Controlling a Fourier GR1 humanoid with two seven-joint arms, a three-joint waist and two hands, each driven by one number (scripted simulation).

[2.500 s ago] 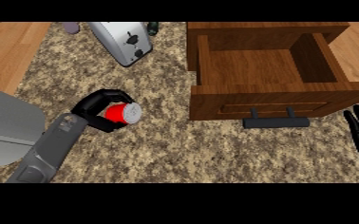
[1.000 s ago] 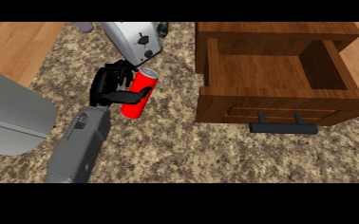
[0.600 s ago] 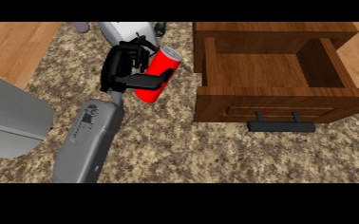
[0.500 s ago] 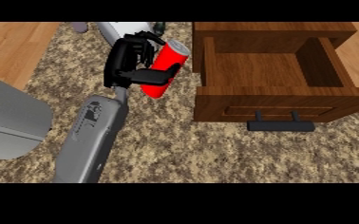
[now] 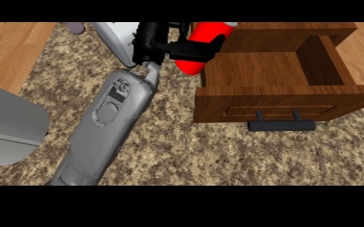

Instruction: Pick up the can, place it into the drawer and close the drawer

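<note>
Since half a second ago, the can point(image 5: 202, 48) is sitting further right, now overlapping the drawer's point(image 5: 280, 72) left wall where earlier it was hanging over the counter point(image 5: 177, 144) beside it. Gripping it is the left hand point(image 5: 167, 45), with black fingers point(image 5: 199, 50) curling across the red body, so the can is being pinched between fingers and palm. It is tilting, with its top end leaning up and to the right, toward the drawer's back left corner, and its lower end pointing down at the counter side of the wall. From the lower left the grey forearm point(image 5: 110, 120) is stretching up across the speckled counter to the hand. Standing pulled out and open, the drawer is showing a bare wooden floor, and its dark handle point(image 5: 280, 123) is sticking out below the front panel. Behind the hand a toaster point(image 5: 117, 36) is partly hiding. At the left edge a grey shape point(image 5: 18, 132) is showing, and whether it belongs to the right arm is unclear.
</note>
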